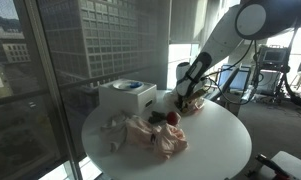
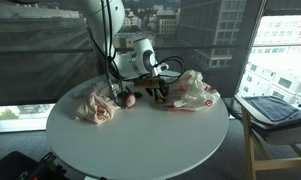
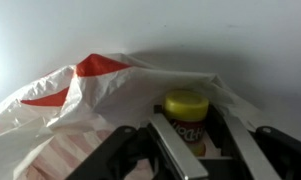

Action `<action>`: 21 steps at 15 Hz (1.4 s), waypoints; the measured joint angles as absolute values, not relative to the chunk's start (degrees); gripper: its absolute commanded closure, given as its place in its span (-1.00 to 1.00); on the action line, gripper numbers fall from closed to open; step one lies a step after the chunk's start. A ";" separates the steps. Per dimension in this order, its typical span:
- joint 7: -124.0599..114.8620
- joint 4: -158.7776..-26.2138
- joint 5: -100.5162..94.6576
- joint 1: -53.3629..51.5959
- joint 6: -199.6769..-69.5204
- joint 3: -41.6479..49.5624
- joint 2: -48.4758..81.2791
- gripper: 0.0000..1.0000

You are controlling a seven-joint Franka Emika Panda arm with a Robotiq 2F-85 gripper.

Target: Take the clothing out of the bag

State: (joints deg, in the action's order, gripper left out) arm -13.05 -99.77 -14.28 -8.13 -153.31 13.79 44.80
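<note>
While the crumpled pinkish clothing (image 2: pixel 95 105) lies in a heap on the bare tabletop, the white plastic bag (image 2: pixel 195 90) with red print slumps well apart from it, on the other side of the gripper (image 2: pixel 158 95). In the wrist view the bag's mouth gapes toward the camera. A tub with a yellow lid (image 3: pixel 187 112) sits in the opening, just ahead of the fingers, which are closing on it. Everything rests on a round white table (image 2: pixel 140 145), and in an exterior view a white box (image 1: pixel 127 95) stands near the table's edge. Tall windows surround the table, showing high-rise facades outside, and a wooden-framed chair (image 2: pixel 275 115) stands just beside it.
</note>
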 measured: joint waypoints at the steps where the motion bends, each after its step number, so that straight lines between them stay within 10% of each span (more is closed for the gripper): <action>1: -13.05 -99.76 -14.28 -8.13 -153.30 13.84 44.80 0.64; 12: -2.59 -101.20 -16.57 -9.18 -126.55 8.50 26.18 0.63; 21: 10.40 -115.91 -4.51 -7.11 -135.78 -5.25 19.03 0.59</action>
State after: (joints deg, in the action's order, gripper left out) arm 10.40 -115.91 -4.51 -7.11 -135.78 -5.25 19.03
